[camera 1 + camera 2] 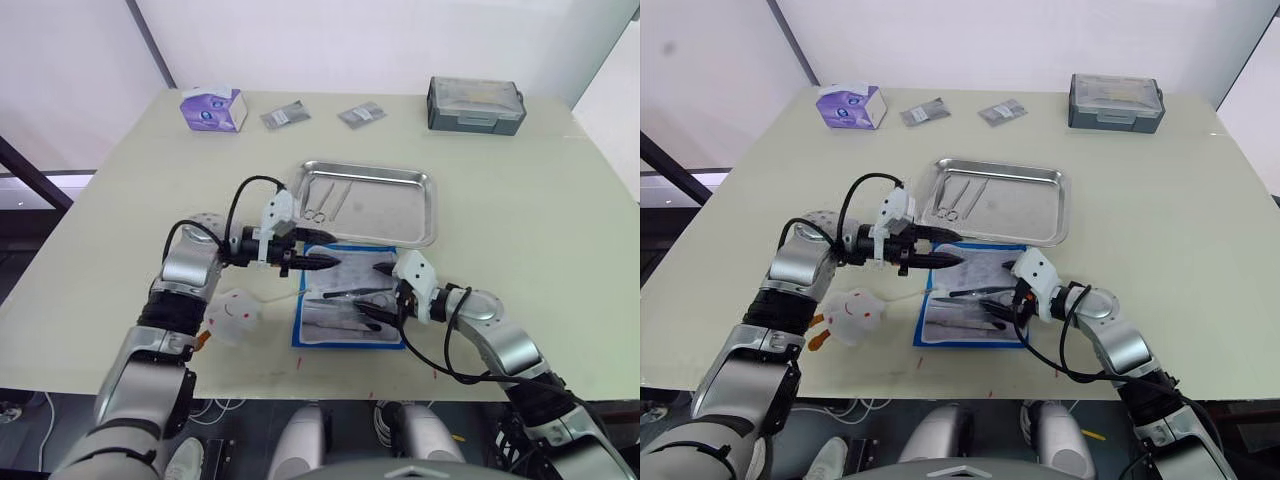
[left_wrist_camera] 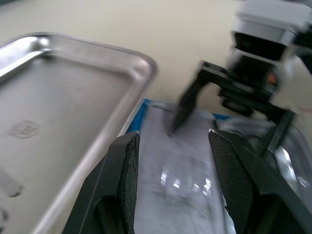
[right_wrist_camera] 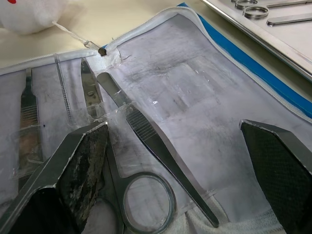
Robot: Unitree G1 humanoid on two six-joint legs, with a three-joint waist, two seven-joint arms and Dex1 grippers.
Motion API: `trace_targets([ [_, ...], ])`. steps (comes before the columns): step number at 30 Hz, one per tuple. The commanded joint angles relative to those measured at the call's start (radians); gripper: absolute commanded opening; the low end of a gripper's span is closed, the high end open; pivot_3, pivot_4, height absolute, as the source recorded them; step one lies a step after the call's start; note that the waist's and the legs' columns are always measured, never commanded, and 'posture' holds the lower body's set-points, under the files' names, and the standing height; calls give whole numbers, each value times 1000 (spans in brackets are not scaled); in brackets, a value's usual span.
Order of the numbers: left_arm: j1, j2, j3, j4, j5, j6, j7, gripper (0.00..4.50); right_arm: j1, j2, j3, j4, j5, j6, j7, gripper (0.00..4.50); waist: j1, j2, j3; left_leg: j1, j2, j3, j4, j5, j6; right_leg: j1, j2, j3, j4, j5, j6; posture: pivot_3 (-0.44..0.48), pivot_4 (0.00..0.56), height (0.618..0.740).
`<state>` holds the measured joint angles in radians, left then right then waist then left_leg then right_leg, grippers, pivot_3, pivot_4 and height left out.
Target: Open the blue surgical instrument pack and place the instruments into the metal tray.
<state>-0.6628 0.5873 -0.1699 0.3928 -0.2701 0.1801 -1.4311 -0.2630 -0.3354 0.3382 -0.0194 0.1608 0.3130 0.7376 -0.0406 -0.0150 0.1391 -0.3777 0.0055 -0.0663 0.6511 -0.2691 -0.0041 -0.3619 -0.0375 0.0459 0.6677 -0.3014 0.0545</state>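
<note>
Lying open on the table, the blue surgical instrument pack sits just beside the metal tray. Both the left gripper and right gripper hover over it, fingers apart. Some instruments stay in its pockets.

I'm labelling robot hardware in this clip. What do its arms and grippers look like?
Both arms are silver-grey metal segments with black joints. Each wrist carries a white housing, from which a black cable loops back to the arm. The left gripper and the right gripper each have two black tapered fingers with textured inner faces.
</note>
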Motion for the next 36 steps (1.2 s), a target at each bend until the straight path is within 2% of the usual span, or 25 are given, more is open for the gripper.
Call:
trace_targets([
  [1,-4,0,-40,33,45,-99,-55,2378,54,-32,22,139,-62,72,-24,4500,0,0,0,0,0,0,0,0,0,0,0,0,0,0,0,0,150,738],
  [11,12,-45,-74,182,139,-265,-27,2378,61,-40,14,129,-62,74,-27,4500,0,0,0,0,0,0,0,0,0,0,0,0,0,0,0,0,150,738],
  [26,54,-36,-95,263,187,-352,-41,2378,68,-42,10,114,-59,80,-30,4500,1,1,-3,0,0,0,0,0,0,0,0,0,0,0,0,0,150,738],
  [36,38,-40,-103,319,207,-405,-31,2378,77,-47,11,103,-57,84,-32,4500,1,5,-9,0,0,0,0,0,0,0,0,0,0,0,0,0,150,738],
])
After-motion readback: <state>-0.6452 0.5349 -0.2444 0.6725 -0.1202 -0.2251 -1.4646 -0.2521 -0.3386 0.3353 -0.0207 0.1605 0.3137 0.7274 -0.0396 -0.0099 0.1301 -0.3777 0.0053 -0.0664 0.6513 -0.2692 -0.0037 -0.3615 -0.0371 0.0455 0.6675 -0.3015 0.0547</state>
